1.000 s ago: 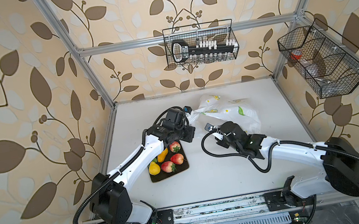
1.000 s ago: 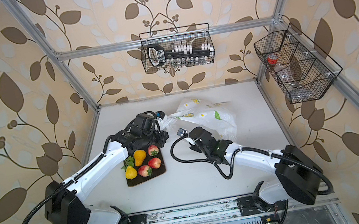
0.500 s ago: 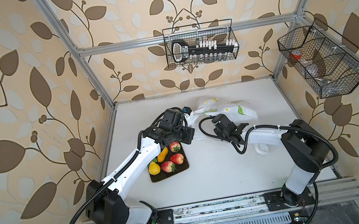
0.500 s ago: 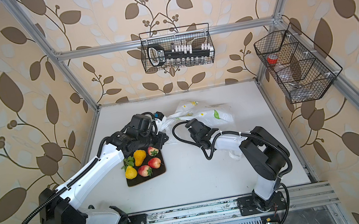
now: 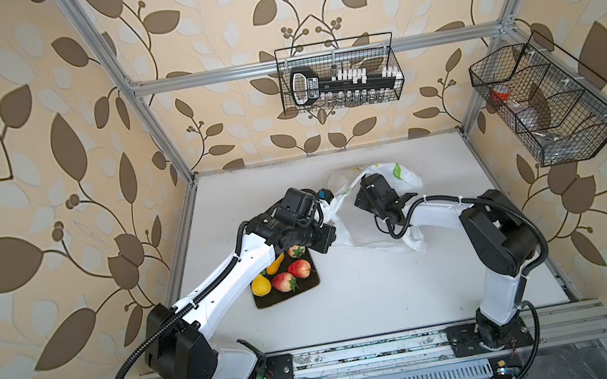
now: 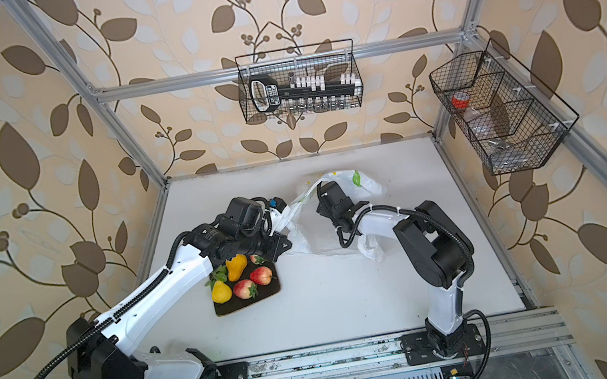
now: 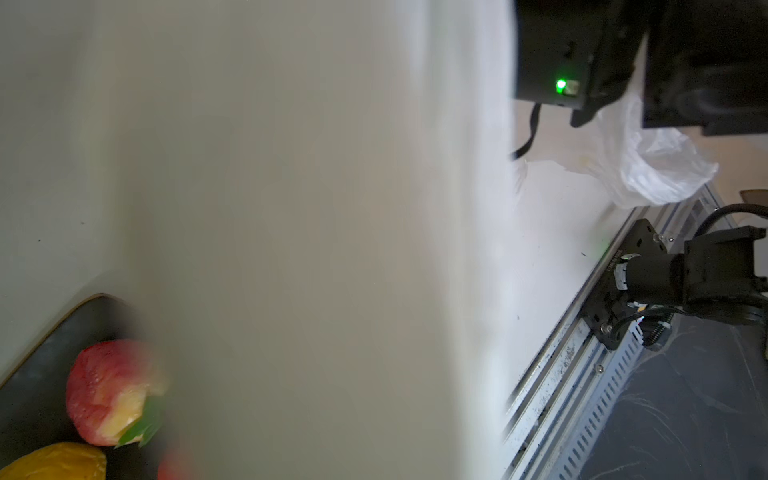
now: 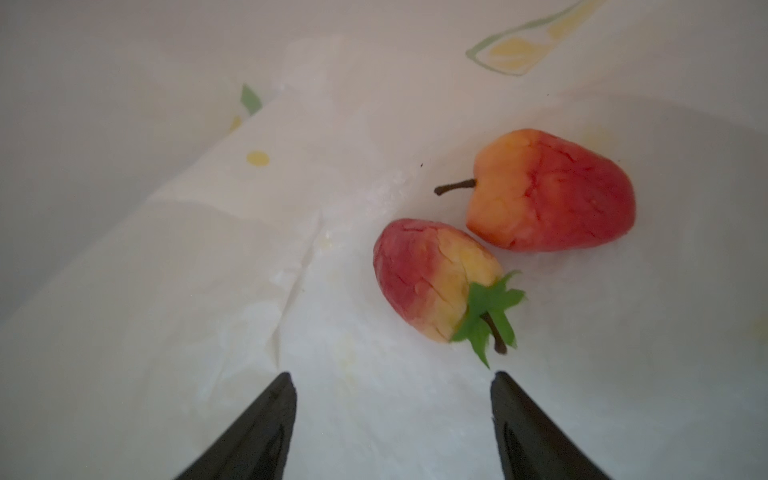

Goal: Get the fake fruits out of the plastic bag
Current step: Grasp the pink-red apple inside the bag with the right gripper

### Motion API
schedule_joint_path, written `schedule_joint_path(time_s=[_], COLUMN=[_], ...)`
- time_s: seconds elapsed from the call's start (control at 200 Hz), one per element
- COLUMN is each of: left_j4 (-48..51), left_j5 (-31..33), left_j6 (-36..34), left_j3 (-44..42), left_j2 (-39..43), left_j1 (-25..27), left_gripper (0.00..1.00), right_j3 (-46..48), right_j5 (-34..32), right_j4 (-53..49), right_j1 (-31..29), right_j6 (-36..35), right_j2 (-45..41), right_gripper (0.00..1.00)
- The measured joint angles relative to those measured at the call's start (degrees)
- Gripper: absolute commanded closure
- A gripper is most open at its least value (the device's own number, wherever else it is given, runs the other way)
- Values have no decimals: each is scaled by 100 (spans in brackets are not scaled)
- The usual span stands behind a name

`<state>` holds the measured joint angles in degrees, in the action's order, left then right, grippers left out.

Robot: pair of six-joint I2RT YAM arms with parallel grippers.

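While left fingers [image 5: 318, 213] clench plastic bag [image 5: 406, 177] | right fingers [image 8: 266, 424] spread, empty, inside | two fake fruits [image 8: 552, 191] ahead | tray [image 5: 308, 284] beside

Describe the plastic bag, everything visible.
The plastic bag is thin, crinkly, translucent white film printed with yellow shapes and green leaves. It lies crumpled on the white table, mouth held up by the shut left tool pinching its edge. The open right tool reaches inside, where a stemmed apple and a green-capped fruit rest.
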<state>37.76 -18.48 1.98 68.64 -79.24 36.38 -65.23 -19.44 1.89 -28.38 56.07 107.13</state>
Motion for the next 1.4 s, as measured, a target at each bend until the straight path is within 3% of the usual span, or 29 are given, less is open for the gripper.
schedule_joint_path(time_s=[0.265,0.72,1.135,1.405], left_j4=[107,118,140,72], left_j5=[-26,57,164,614], left_j6=[-42,-35,-31,105], left_j3=[79,136,192,286], left_j2=[0,0,-2,-55], left_j1=[195,234,234,234], left_gripper=[100,100,100,100], right_j3=[-682,-1537,-1502,-732], right_j5=[-66,-343,-348,-269], right_j4=[-116,-909,-1005,-929], right_j1=[188,140,46,-61], right_j6=[688,195,20,-299], right_j2=[715,1478,1453,785], right_gripper=[19,17,38,54])
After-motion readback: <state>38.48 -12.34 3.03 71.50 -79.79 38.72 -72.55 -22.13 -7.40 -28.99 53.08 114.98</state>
